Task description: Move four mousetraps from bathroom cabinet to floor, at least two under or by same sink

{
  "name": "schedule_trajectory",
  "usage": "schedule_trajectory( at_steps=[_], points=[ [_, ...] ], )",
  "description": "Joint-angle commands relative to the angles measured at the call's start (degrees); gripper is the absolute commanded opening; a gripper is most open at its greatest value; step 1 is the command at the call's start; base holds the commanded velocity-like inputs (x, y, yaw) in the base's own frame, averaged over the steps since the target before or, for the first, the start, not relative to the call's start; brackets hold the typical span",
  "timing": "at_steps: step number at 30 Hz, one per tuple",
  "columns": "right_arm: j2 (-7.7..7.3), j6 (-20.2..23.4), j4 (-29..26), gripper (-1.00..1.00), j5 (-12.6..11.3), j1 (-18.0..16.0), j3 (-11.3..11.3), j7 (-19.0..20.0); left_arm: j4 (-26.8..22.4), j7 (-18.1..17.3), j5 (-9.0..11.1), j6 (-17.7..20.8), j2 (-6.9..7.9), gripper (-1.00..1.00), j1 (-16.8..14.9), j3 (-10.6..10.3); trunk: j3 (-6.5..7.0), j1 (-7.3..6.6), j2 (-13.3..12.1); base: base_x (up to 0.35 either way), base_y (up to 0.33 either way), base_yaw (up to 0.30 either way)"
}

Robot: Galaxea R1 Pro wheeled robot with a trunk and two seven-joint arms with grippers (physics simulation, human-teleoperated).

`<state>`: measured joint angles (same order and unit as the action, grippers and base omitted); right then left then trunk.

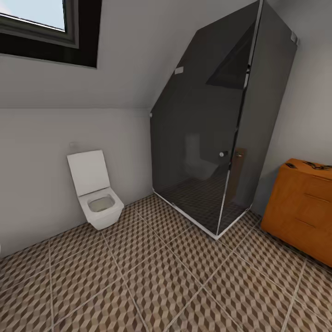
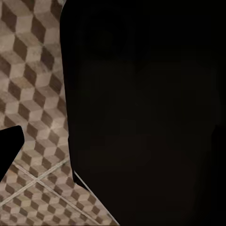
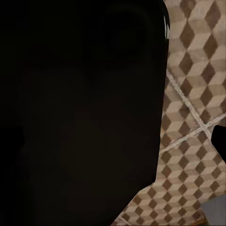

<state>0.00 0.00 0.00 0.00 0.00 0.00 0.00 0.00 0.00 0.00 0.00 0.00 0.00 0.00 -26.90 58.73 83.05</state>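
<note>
Mousetraps (image 1: 318, 166), seen as small dark shapes with a hint of metal, lie on top of the orange-brown cabinet (image 1: 302, 207) at the right edge of the head view, too small to count or to tell their long axis; the cabinet stands against the right wall, just beside the dark glass shower enclosure (image 1: 216, 138), its drawer fronts turned toward the open bathroom floor (image 1: 152, 281); a white toilet (image 1: 94, 191) hangs on the far wall to the left, under a sloped ceiling and a window (image 1: 41, 23); both wrist views look down on the cube-patterned tiles past a large black mass close to each lens, so whether either pincer is spread or pressed together cannot be told; the relation that governs the coming move is plain enough: the traps sit forward and well to the robot's right, raised on the cabinet top, well apart from both arms; by that lie the right arm looks the nearer one, though the base would likely need to turn right and close in before either arm could reach; no trap rests on the tiles yet, so the task appears to be at its approach stage.
</note>
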Motion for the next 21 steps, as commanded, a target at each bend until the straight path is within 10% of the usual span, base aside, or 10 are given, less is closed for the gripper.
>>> schedule_trajectory(
  at_steps=[1, 8, 21],
  points=[
    [0.00, 0.00, 0.00, 1.00, 0.00, 0.00, 0.00, 0.00, 0.00, 0.00, 0.00, 0.00, 0.00, 1.00, 0.00, 0.00, -0.03, 0.00, 0.03, 0.000, 0.000, 0.000],
    [-0.17, -0.61, -1.59, 1.00, 0.10, -0.11, 0.21, 0.45, -1.20, -0.46, 0.48, -0.35, -2.26, 1.00, -0.47, 0.29, -0.03, 0.00, 0.03, 0.000, -0.016, 0.000],
    [-0.08, -4.78, -4.08, 1.00, -0.26, -3.51, 0.22, 0.21, -4.67, -0.29, 0.61, -1.64, -1.60, 1.00, 0.25, 0.52, -0.03, 0.00, 0.03, 0.000, -0.002, 0.000]
  ],
)
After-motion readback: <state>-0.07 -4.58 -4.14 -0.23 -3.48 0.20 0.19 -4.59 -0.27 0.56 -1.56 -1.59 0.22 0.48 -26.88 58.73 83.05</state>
